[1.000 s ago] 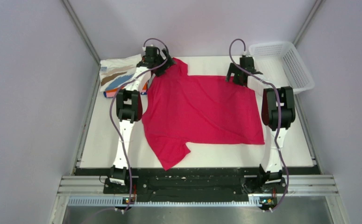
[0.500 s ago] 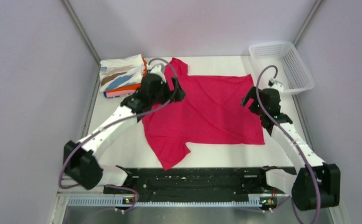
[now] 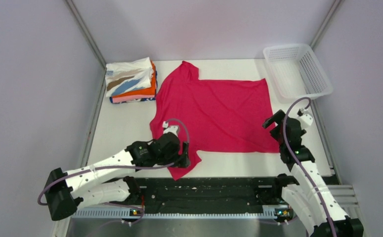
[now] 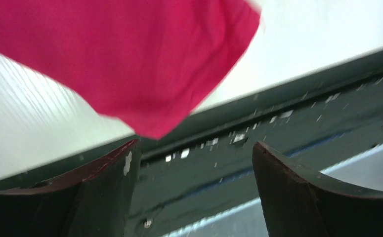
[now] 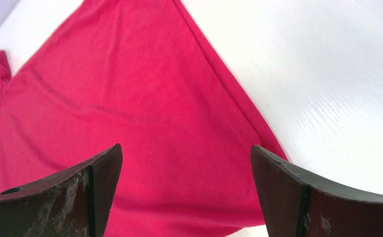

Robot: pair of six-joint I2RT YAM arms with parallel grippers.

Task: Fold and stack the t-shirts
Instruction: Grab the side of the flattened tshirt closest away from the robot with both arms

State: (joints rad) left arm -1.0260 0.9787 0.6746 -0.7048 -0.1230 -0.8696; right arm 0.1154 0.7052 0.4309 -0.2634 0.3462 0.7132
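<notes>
1. Left gripper [image 3: 183,157] hangs low over the near sleeve of the magenta-red t-shirt [image 3: 214,116], its jaws spread and holding nothing; in the left wrist view the two dark fingers [image 4: 105,197] stand wide apart, with the sleeve tip just ahead of them and the black rail [image 4: 278,128] at the table's near edge beneath.
2. Right gripper [image 3: 273,120] sits at the shirt's right hem near its near corner, jaws also spread and empty; the right wrist view shows that hem corner lying flat on the white table [image 5: 327,74] just beyond its fingers [image 5: 298,197].
3. The magenta-red t-shirt lies spread flat mid-table, its long axis running left to right: neck toward the left, hem toward the right, one sleeve pointing to the far side and the other to the near edge.
4. The folded t-shirts [image 3: 130,81] are stacked in the far left corner, the streaked white one on top, just left of the far sleeve.
5. A white mesh basket [image 3: 298,69] stands at the far right corner, apart from the shirt.
</notes>
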